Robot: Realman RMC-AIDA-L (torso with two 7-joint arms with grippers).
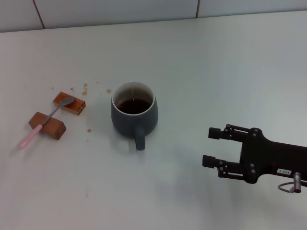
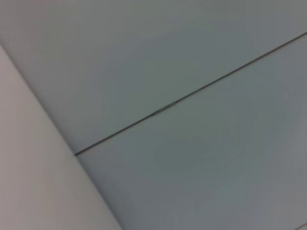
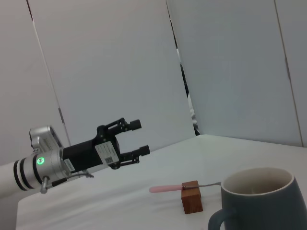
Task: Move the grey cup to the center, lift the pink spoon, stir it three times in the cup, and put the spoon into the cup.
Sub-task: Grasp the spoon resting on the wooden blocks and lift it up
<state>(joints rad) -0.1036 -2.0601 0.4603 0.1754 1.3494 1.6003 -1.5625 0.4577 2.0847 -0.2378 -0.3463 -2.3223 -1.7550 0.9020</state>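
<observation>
- One left gripper (image 3: 135, 138): fingers spread, held above the table's left side; your head view misses it.
- One pink spoon (image 1: 44, 121), far left, across two brown blocks (image 1: 47, 125).
- One grey cup (image 1: 134, 113), centre, bare table (image 1: 230, 67) all round.
- One right gripper (image 1: 210, 147): near right, fingers spread, empty, arm cut off.

No legible text is found in any view. A small white label (image 1: 284, 171) is seen on the right end effector (image 1: 209, 147), and another label (image 3: 108, 153) on the left end effector (image 3: 139, 137); their print cannot be read.
</observation>
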